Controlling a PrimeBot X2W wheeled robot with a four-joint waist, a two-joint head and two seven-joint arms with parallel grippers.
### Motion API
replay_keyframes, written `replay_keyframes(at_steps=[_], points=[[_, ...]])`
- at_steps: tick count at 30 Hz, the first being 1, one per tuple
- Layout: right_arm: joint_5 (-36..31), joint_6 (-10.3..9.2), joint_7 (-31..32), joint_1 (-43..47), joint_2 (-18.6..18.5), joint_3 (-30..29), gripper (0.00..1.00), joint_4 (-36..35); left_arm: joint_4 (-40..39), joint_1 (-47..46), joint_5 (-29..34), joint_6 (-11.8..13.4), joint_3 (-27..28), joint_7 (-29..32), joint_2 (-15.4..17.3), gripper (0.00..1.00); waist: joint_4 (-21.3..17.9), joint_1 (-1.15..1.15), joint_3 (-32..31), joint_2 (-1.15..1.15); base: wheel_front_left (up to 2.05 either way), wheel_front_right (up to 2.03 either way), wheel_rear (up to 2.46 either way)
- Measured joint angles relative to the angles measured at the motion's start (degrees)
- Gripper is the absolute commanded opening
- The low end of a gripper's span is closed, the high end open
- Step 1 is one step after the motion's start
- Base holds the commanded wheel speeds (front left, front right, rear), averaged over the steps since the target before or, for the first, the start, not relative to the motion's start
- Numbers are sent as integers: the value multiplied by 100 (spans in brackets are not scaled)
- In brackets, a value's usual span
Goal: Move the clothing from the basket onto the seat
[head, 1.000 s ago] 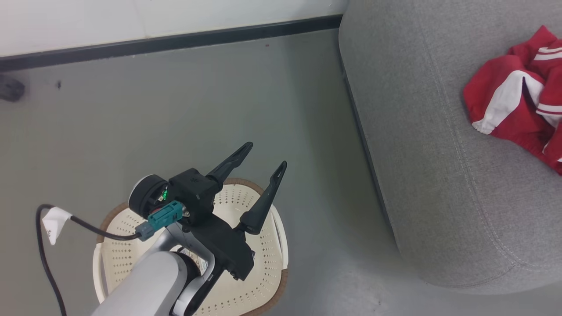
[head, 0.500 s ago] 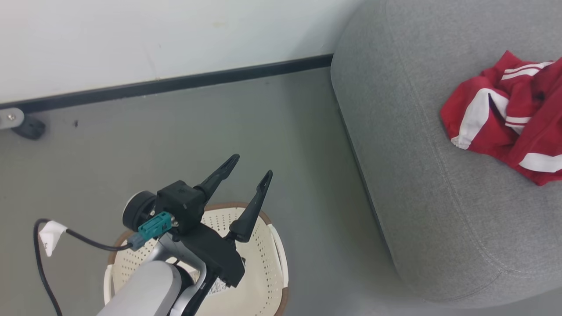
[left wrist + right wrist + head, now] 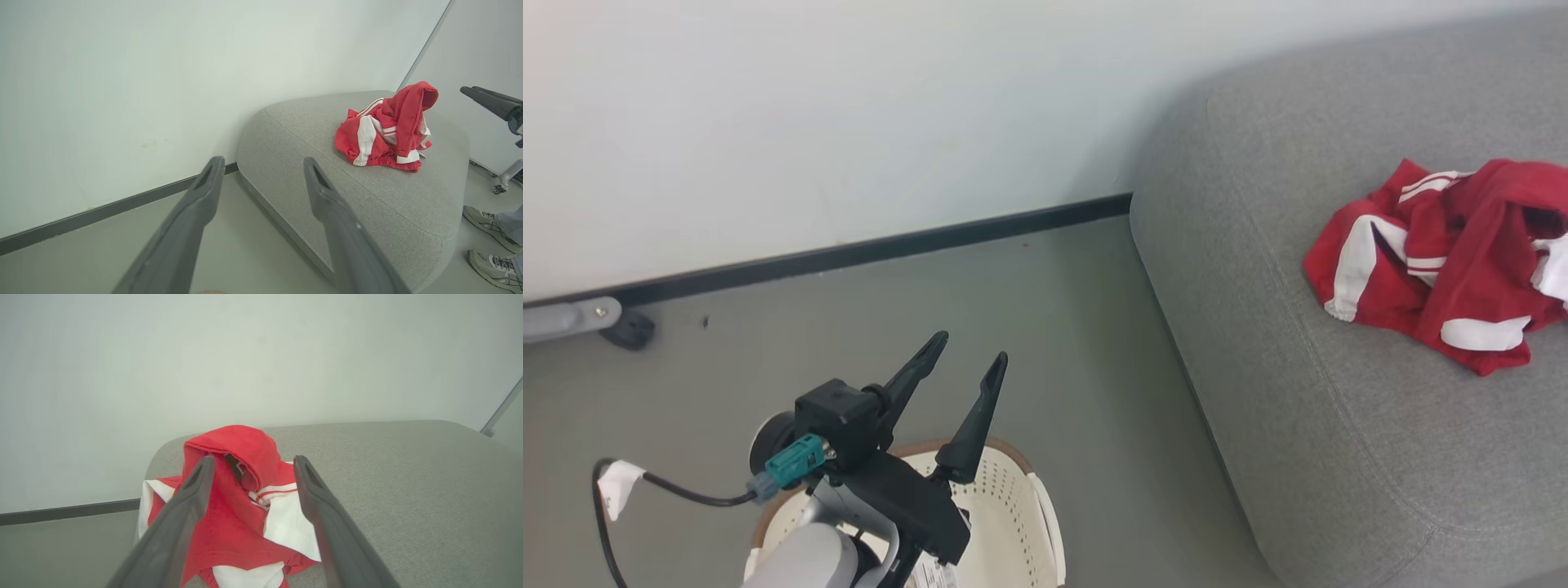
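Observation:
The red clothing [image 3: 1437, 273] with white stripes lies bunched on the grey seat [image 3: 1339, 425], toward its right side. My left gripper [image 3: 973, 345] is open and empty above the cream basket [image 3: 1021, 506] on the floor. Between its fingers the left wrist view shows the seat's corner, and to their right the clothing [image 3: 384, 130] standing in a peak. My right gripper [image 3: 470, 93] hovers to the right of that peak, apart from it. In the right wrist view, the right gripper [image 3: 253, 459] is open, with the clothing [image 3: 241, 506] on the seat [image 3: 408, 477] just beyond its fingers.
A white wall with a black baseboard [image 3: 890, 245] runs behind the grey floor. A grey leg with a black foot [image 3: 625, 328] sits at the left. A black cable with a white tag [image 3: 617, 488] hangs by my left arm. A person's shoes [image 3: 488, 222] stand beside the seat.
The head camera has tilted up, so more wall shows and the basket has slid down the picture. The clothing heap looks more piled up. My left gripper stays open over the basket.

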Motion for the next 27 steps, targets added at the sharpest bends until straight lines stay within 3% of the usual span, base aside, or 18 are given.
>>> replay_keyframes(at_steps=[8,22,27], points=[[8,0,-2,349,-178,-148,100,-700,177,311,-162,67,116,-178,-70,100,92,0,-532,0,0,0,0],[159,-63,-2,1534,240,-401,100,-1947,196,966,-350,349,403,-410,-45,100,575,1,-1153,0,0,0,0],[193,-227,-3,1918,408,-569,100,-2499,159,1146,-360,409,505,-515,-37,100,771,0,-1250,0,0,0,0]])
